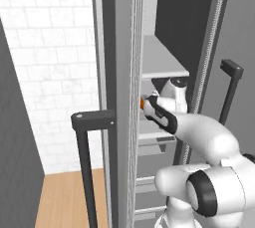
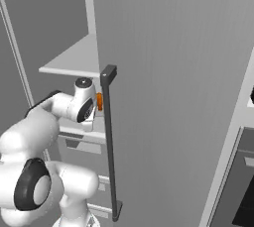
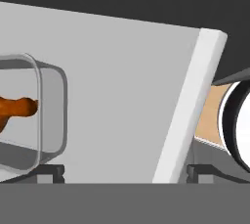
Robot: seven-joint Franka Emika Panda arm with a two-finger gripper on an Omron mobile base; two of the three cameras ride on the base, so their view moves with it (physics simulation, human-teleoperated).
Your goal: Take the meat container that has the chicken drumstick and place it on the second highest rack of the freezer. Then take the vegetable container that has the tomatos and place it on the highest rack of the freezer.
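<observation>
A clear meat container (image 3: pixel 46 115) holding the orange-brown chicken drumstick (image 3: pixel 17 109) rests on a light-grey rack (image 3: pixel 127 96) inside the freezer (image 1: pixel 169 33). My gripper (image 3: pixel 126 171) is open. Its left fingertip (image 3: pixel 51 171) sits just below the container's corner, and nothing lies between the fingers. From the base, my arm (image 1: pixel 199 132) reaches in under the upper shelf (image 1: pixel 162 62). A sliver of the orange drumstick (image 1: pixel 142 103) (image 2: pixel 99 101) shows at the hand, on the rack (image 2: pixel 82 133) one level below that shelf (image 2: pixel 74 60). The vegetable container and the tomatos are out of view.
The freezer's left door stands open edge-on, with a dark bar handle (image 1: pixel 84 162). Close on my right stands a tall grey door with a bar handle (image 2: pixel 110 141). A white tiled wall (image 1: pixel 45 72) and wood floor (image 1: pixel 69 197) lie left. A black oven (image 2: pixel 243 186) is far right.
</observation>
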